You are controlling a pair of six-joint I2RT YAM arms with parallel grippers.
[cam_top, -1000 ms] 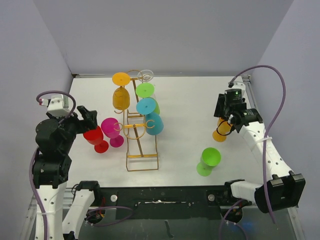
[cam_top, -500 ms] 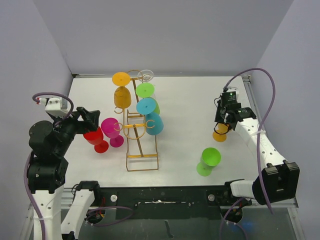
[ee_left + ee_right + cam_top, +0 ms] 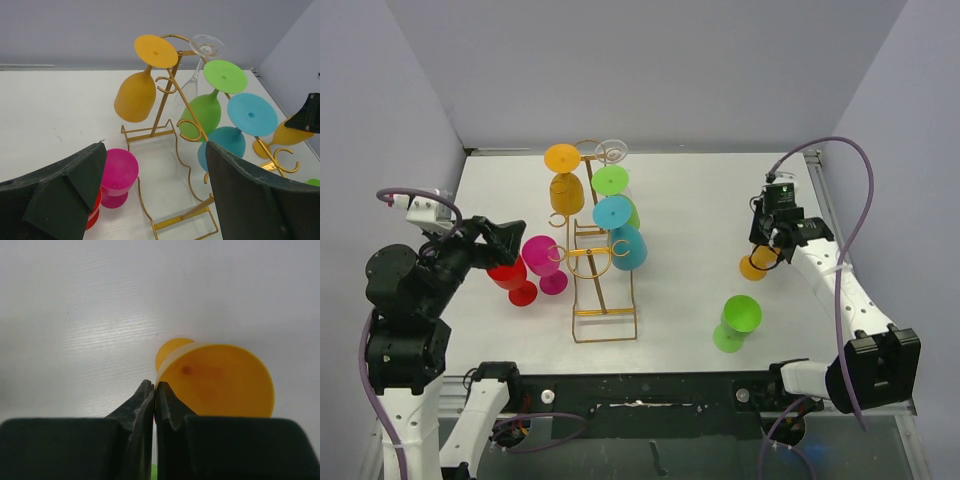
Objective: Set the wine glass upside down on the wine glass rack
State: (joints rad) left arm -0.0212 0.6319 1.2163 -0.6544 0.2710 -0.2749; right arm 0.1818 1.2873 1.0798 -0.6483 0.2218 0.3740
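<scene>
An orange wine glass (image 3: pixel 757 263) sits tilted at the table's right side, its open bowl (image 3: pixel 220 380) facing the right wrist camera. My right gripper (image 3: pixel 772 243) (image 3: pixel 155 387) is shut, with its tips pinching the bowl's left rim. The gold wire wine glass rack (image 3: pixel 605 312) (image 3: pixel 170 100) stands mid-table and carries orange (image 3: pixel 563 190), green (image 3: pixel 612 182), blue (image 3: pixel 620 235) and clear (image 3: pixel 611 150) glasses hanging upside down. My left gripper (image 3: pixel 505 240) (image 3: pixel 156 150) hovers wide open left of the rack, holding nothing.
A red glass (image 3: pixel 510 275) and a magenta glass (image 3: pixel 542 255) (image 3: pixel 117 175) stand on the table just left of the rack, under my left gripper. A green glass (image 3: pixel 735 322) stands near the front right. Walls enclose the table on three sides.
My right gripper's jaws closed onto the orange glass's rim after dropping toward it. The left arm shifted slightly while its gripper stayed open.
</scene>
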